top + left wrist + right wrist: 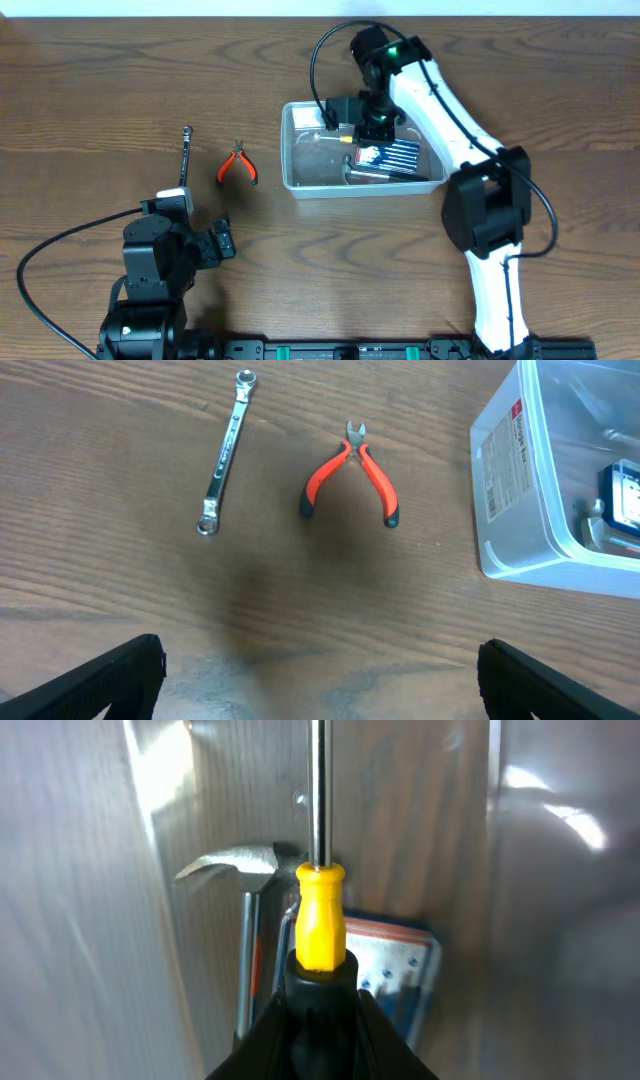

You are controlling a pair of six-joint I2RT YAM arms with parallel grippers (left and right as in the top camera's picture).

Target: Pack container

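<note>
The right gripper [320, 1020] is clamped shut on a screwdriver [320, 925]. Its dark fingers pinch the black collar below a glossy yellow handle, and the thin steel shaft runs straight up the wrist view. It hangs inside the container [291, 150], a clear plastic tub with rounded corners and a rim, sitting right of centre on the wood-grain table [100, 90].

That wrist camera makes out the curved steel head of a hammer [235, 865] just left of the shaft, and a blue-edged printed card pack [405, 965] behind the handle. From overhead the pack is a dark striped rectangle, and the screwdriver is partly hidden under the arm.

The left gripper [320, 670] stands wide open over the table's front-left part. Its camera shows a slim chrome wrench [224, 452] and orange-handled pliers [350, 478] lying apart on the wood. It also catches a white label [497, 465] on the tub's wall, which the overhead view does not show.
</note>
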